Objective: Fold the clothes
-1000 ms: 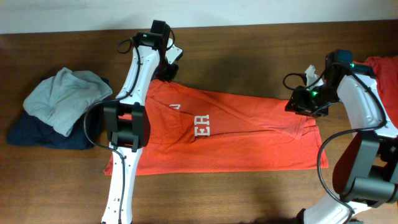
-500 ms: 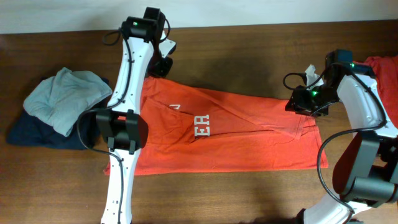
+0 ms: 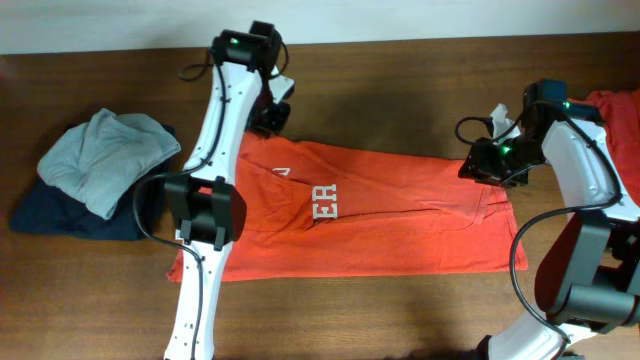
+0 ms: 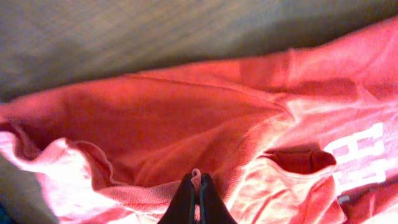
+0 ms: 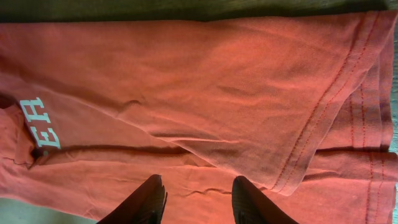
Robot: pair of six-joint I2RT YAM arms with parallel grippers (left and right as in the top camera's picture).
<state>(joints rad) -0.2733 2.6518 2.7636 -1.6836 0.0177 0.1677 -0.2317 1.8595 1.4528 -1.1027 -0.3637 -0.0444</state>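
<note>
One of the clothes, an orange-red T-shirt [image 3: 400,220] with white letters [image 3: 325,200], lies spread across the table. At its far left corner my left gripper [image 3: 272,115] is shut on a small fold of the fabric, which the left wrist view shows pinched between the fingertips [image 4: 196,182]. My right gripper [image 3: 482,165] hovers over the shirt's far right corner. Its fingers [image 5: 155,196] stand open over the cloth [image 5: 186,81], with nothing between them. A stitched hem [image 5: 323,130] lies folded over just beyond them.
A grey garment [image 3: 105,155] lies on a navy one [image 3: 60,215] at the table's left. More orange-red cloth [image 3: 615,105] shows at the right edge behind the right arm. Bare wooden table [image 3: 400,90] runs along the far side.
The left gripper swung a little left and back, then returned right, still holding the shirt's corner. The right arm has not moved.
</note>
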